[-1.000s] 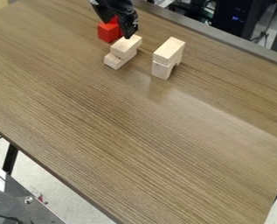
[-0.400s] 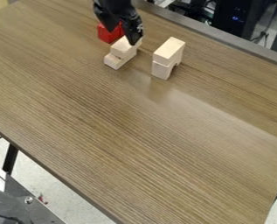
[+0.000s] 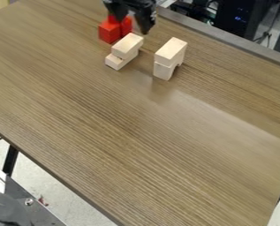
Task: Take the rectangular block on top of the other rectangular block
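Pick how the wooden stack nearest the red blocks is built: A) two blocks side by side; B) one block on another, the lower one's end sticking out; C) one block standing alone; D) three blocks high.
B: the top block lies on the bottom block, whose near end juts out.

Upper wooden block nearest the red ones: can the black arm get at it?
Probably yes: the gripper hangs close by, fingers apart, and nothing rests on the upper block, though the red blocks stand near and might get bumped.
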`<state>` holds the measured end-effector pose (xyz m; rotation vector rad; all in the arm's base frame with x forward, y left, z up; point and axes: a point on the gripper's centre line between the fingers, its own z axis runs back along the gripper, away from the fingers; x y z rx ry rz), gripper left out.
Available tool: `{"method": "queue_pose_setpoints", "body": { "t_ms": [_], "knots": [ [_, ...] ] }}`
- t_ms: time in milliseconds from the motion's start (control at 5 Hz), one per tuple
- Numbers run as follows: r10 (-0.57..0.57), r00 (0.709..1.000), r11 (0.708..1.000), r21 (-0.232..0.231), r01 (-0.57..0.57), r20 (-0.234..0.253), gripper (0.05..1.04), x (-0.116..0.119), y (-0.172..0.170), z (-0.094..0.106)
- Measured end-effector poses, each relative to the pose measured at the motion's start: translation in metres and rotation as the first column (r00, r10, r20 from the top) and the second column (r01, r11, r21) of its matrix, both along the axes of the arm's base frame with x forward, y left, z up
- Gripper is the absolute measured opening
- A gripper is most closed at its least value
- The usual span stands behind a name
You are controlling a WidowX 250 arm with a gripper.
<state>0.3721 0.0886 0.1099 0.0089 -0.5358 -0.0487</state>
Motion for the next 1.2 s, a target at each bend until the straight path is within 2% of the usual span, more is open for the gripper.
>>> {"method": "queue_pose_setpoints", "body": {
  "t_ms": [200,400,600,800,1000,1200],
  "knots": [
    [0.068,0.997,0.996,0.060,-0.066,-0.037,0.998,0.007,-0.014,0.010],
    [0.114,0.990,0.983,0.150,-0.101,-0.082,0.998,0.014,-0.028,0.020],
    [0.121,0.986,0.988,0.108,-0.109,-0.113,0.997,0.019,-0.038,0.016],
    [0.110,0.983,0.993,0.057,-0.102,-0.149,0.998,0.018,-0.041,0.002],
    [0.061,0.983,0.998,0.026,-0.058,-0.170,0.998,0.017,-0.040,-0.008],
    [0.051,0.984,0.998,0.033,-0.046,-0.172,0.998,0.016,-0.038,-0.011]
  ]
}}
